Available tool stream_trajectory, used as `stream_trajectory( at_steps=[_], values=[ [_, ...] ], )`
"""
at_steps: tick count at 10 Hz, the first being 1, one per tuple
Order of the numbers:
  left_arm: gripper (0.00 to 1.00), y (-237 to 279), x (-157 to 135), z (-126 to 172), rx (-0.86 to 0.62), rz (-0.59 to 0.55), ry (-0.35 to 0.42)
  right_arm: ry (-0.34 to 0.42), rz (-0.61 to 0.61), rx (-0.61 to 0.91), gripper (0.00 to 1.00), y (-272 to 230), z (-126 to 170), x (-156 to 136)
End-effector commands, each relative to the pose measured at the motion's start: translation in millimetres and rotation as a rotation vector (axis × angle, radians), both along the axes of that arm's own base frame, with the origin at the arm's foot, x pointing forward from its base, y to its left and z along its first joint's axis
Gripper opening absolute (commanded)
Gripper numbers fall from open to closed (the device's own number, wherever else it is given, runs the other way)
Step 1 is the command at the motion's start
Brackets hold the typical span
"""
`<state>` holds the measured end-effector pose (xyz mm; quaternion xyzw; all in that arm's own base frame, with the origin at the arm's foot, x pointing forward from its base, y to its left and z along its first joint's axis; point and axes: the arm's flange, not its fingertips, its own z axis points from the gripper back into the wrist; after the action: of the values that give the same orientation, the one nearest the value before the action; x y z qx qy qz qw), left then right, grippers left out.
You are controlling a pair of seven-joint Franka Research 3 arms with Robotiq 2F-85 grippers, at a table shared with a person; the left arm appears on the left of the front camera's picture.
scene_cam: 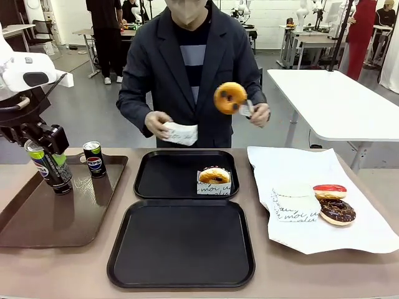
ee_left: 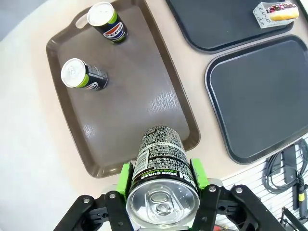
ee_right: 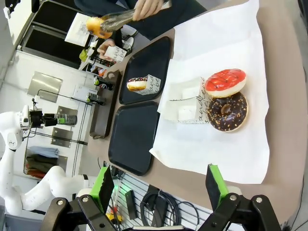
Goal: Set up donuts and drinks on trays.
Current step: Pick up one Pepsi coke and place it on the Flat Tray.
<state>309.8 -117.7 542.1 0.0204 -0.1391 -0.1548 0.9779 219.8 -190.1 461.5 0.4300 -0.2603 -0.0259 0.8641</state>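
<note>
Black Pepsi can (ee_left: pixel 161 149) clamped in left gripper (ee_left: pixel 162 175) over brown tray (scene_cam: pixel 62 218), left, likely bound for near black tray (scene_cam: pixel 181 246) | right gripper (ee_right: pixel 159 185) wide open, empty | far black tray (scene_cam: pixel 162 177) holds one sleeved donut (scene_cam: pixel 214 177) | person's tongs (scene_cam: pixel 248 107) hold orange donut (scene_cam: pixel 229 98), likely for sleeving

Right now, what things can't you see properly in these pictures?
- Front view: whether the can in the left hand touches the brown tray; this angle doesn't show it.
- Front view: the brown tray's left end, cut off by the picture edge.
- Front view: script on the sleeve, too small to read.
- Front view: lower half of the donut, hidden by that sleeve.
</note>
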Motion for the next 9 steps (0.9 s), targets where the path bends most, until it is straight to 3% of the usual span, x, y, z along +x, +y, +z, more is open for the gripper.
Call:
stream_trajectory(
  at_steps=[1,7,9],
  values=[
    [0.58,-2.5,2.3,5.8,-0.013,-0.012,-0.004,-0.011,0.009,0.008,1.0,-1.6,-2.7,0.7],
    [0.58,-1.2,0.7,1.5,0.001,-0.002,-0.002,-0.011,0.009,0.008,1.0,-1.6,-2.7,0.7],
    [0.58,-23.2,26.7,-4.6,-0.027,-0.023,0.003,-0.011,0.009,0.008,1.0,-1.6,-2.7,0.7]
  ],
)
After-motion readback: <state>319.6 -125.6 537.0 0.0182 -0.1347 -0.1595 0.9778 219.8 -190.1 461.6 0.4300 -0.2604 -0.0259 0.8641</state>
